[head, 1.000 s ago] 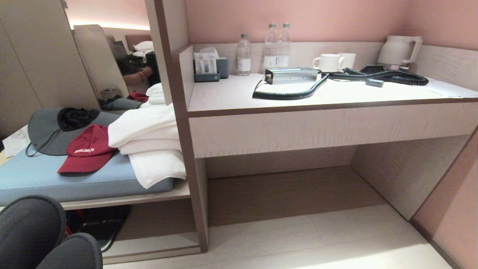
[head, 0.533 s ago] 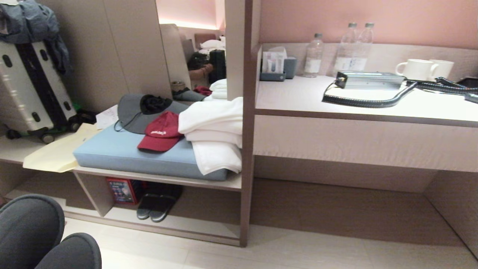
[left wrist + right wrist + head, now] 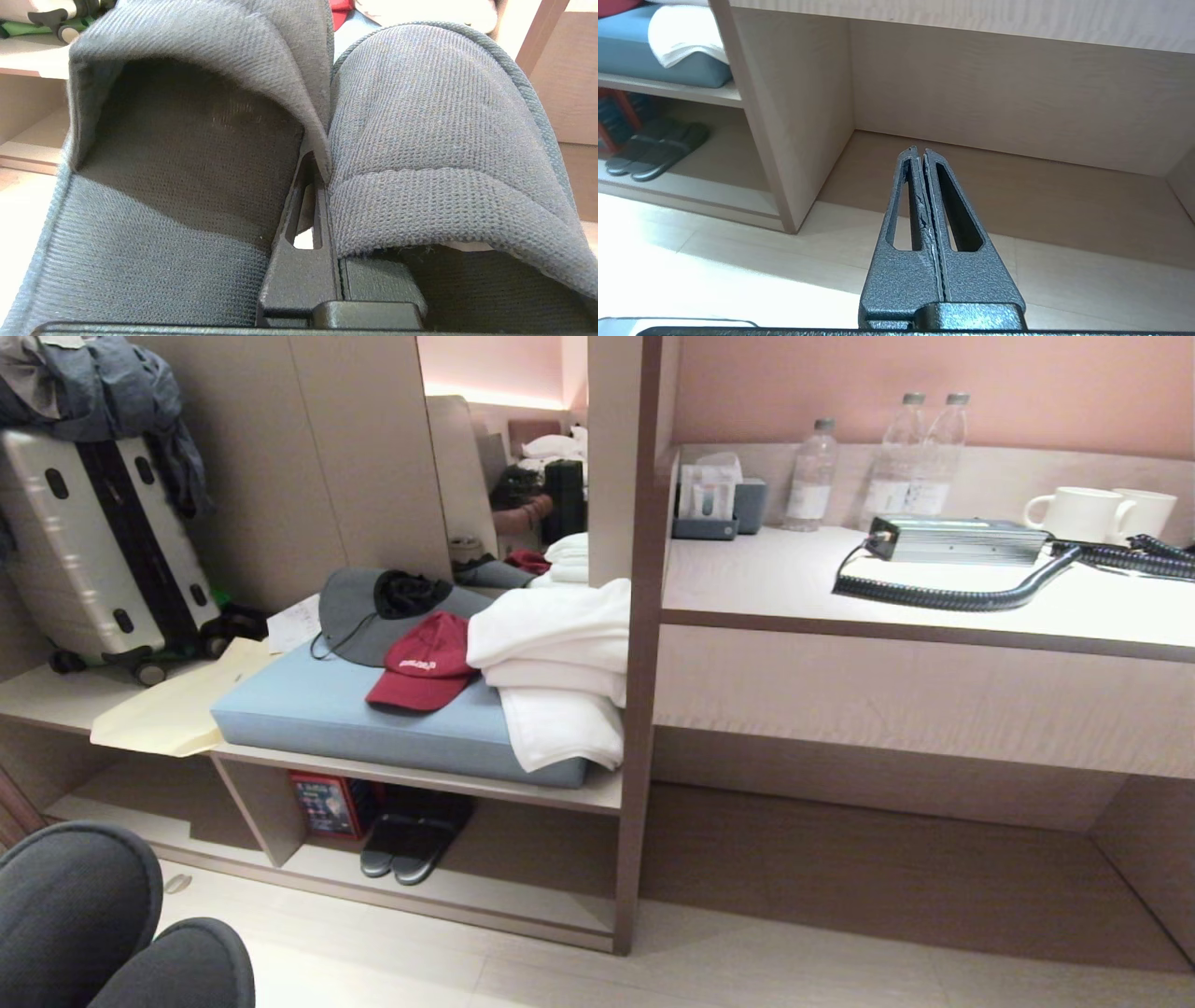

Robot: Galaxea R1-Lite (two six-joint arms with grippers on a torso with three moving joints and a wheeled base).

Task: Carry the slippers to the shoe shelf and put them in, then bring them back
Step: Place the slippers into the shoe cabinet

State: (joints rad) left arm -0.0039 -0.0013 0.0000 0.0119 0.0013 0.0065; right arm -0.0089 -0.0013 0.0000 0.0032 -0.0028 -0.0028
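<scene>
Nearest the robot, the left gripper (image 3: 317, 186) is pinched tight on the adjoining inner edges of the slippers (image 3: 420, 140), so one clamp carries the pair side by side, toes forward, low at the robot's left; the right gripper (image 3: 921, 158) hangs with its fingers pressed together on nothing, spare because one grip seems to suffice. Beyond them, the shoe shelf (image 3: 523, 891) opens at floor level under the blue cushion (image 3: 355, 719), where black slides (image 3: 411, 845) already sit near the middle, leaving room beside them toward the vertical divider (image 3: 635, 756). Farther right lies the desk counter (image 3: 887, 607) with bottles (image 3: 878, 467) and mugs (image 3: 1092, 513) by the wall.
</scene>
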